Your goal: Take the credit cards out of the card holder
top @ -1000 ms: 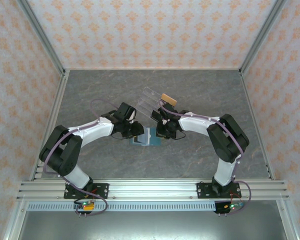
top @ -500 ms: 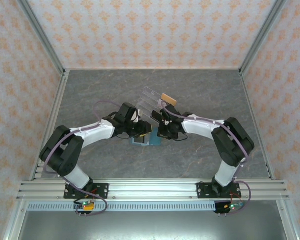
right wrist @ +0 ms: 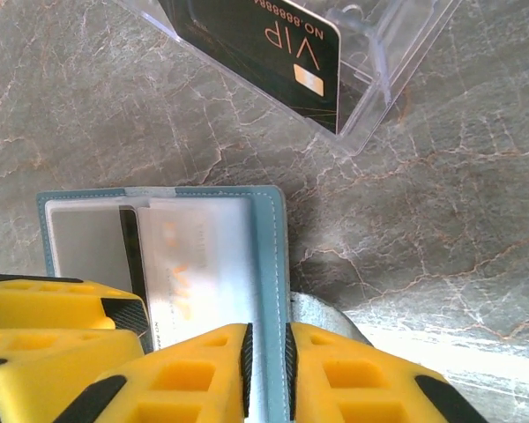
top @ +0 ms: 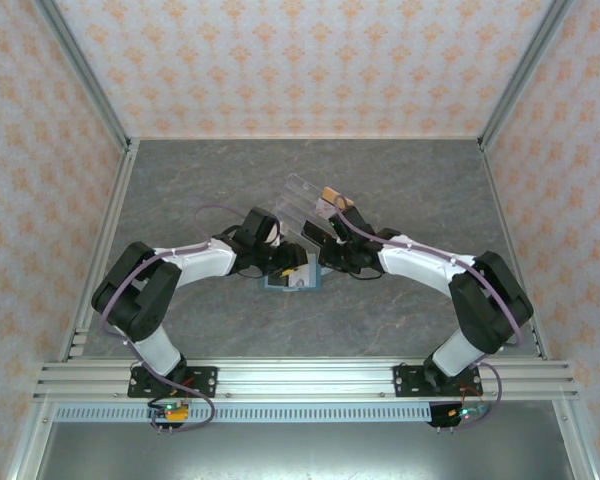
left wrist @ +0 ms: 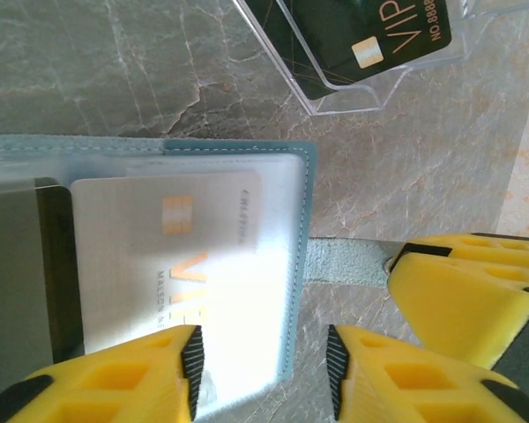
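Reaching in from the left, the left gripper [left wrist: 263, 374] is now found further right than a second ago, brought from over the holder's left part to further across it. Its jaws are spread, and the holder's stitched right edge is straddled by them. One finger is held over the clear pocket, the other over the bare table [top: 180, 190], and nothing is gripped.

The holder is left about where it was, flat on the table between the two wrists and just in front of the stand [right wrist: 397, 53]. A white card [left wrist: 159, 256] is seen inside the clear pocket, with a dark card [left wrist: 18, 264] tucked beside it. Neither is drawn out yet.

To the right, the right gripper [right wrist: 266, 370] is lifted and drawn back a little, its arm folded more than before. Its jaws are held slightly open above the holder's right edge, with nothing pinched between them. A black card [right wrist: 256, 40] is stood in the stand beyond.

The change is judged to be a closing-in of the left arm while the right is lifted away. The holder appears to be left clear by the right so that the white card can be taken by the left. For these two cards the pulling-out is judged not yet begun.
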Motion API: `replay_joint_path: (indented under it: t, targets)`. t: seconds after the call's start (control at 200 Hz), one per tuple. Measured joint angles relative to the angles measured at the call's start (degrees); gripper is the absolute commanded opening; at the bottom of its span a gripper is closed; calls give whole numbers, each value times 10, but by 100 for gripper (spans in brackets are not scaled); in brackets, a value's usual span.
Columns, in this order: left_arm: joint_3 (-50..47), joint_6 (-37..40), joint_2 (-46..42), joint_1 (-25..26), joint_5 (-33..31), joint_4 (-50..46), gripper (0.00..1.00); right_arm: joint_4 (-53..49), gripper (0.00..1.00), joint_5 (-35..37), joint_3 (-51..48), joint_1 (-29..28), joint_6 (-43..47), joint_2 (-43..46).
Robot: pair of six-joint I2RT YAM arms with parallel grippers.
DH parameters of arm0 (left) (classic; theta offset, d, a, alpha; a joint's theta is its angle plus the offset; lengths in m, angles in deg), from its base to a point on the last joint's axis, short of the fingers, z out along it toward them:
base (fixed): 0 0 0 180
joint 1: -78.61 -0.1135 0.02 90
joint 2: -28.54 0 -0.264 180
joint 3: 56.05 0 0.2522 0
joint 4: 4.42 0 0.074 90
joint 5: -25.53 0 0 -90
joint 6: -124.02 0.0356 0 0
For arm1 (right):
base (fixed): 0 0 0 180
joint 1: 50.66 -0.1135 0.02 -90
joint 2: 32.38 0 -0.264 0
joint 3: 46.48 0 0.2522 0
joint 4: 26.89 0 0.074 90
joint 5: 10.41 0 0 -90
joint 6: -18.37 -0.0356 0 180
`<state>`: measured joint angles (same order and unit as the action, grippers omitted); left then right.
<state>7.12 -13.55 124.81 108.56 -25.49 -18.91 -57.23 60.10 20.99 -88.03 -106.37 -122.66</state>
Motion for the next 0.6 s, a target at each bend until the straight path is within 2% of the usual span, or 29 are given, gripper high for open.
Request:
replay_joint_path:
  t: [0.28,0.601]
  targets:
    - [0,13,-14,-12,-35,-43,26,-31,18,33,59,-50,25,-6]
    - [-3,14,-14,-21,-52,-59,22,-44,18,30,89,-56,16,-101]
